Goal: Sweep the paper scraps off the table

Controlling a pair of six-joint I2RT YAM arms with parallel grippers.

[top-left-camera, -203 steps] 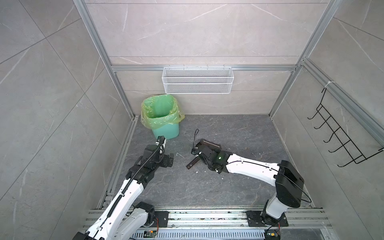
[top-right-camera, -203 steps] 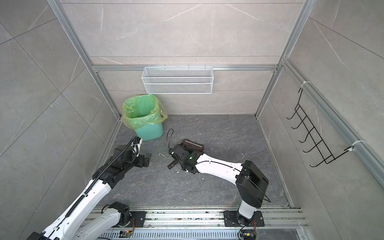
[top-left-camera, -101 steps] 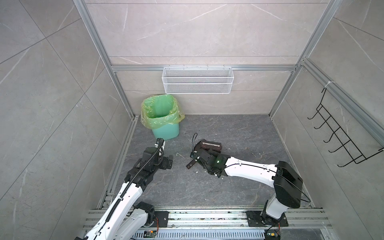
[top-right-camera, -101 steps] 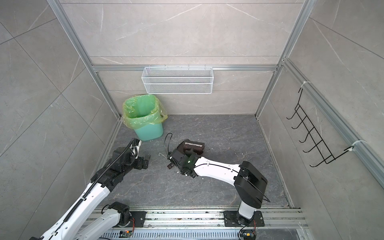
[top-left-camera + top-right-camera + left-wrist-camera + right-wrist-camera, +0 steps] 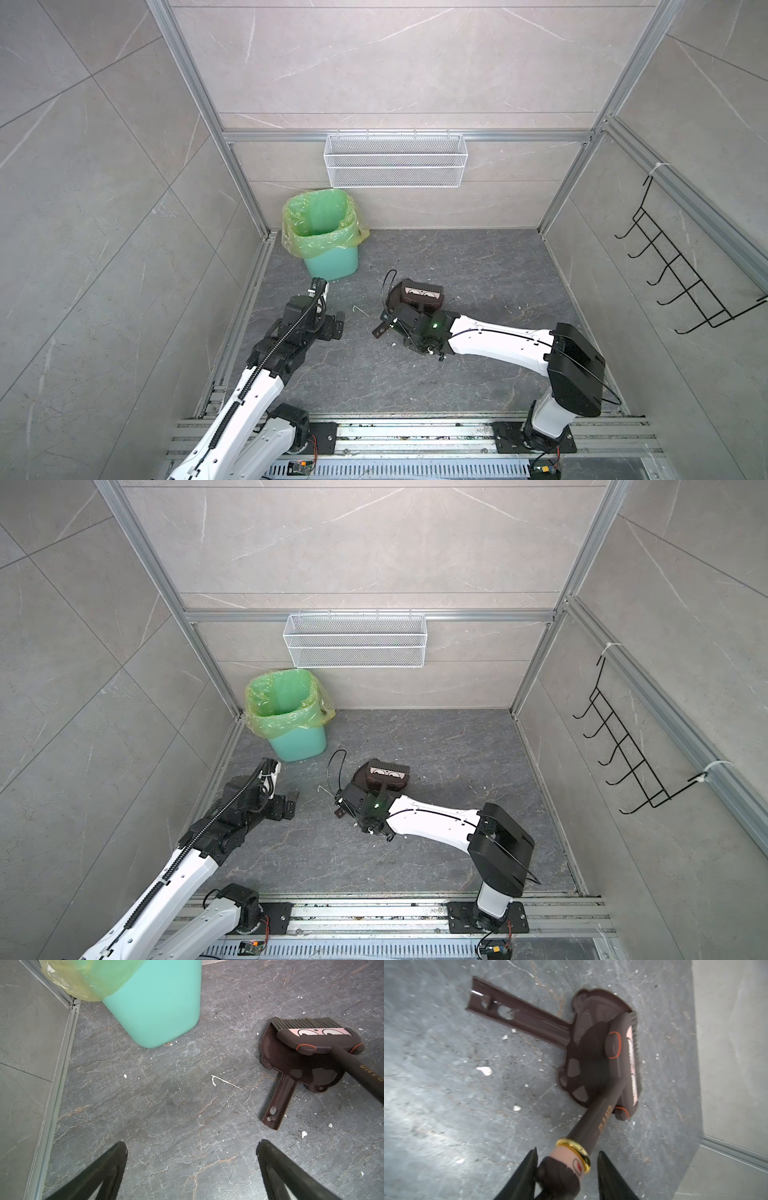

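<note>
we find no coloured paper scraps on the counter [image 5: 166,1115] in any view. only white crumbs [image 5: 304,1134] dot the stone, and the dustpan [image 5: 276,1053] looks empty. we cannot see to the bottom of the bin [image 5: 158,1007], so we cannot tell whether the scraps are in there. we judge the sweeping itself done and the tools being set down.

the brush [image 5: 318,1040] lies with its head at the dustpan's mouth, bristles toward the back wall. its handle slants back off the pan to the right gripper [image 5: 567,1151]. there the jaws stand partly apart around the handle's end: one rests against the dark end cap, the other stands clear with a gap showing. we take that as no firm hold, though the wrist picture is blurred.

the relation that matters to us is that the handle's long axis runs from the brush head straight through those jaws. a retreat should go back along that line or straight up, or the touching jaw may drag the brush off the pan.

the left gripper [image 5: 192,1144] hangs over bare counter between the bin and the dustpan, jaws wide and empty. the dustpan's own handle points toward it, so that arm is the nearer one should the pan need lifting.
</note>
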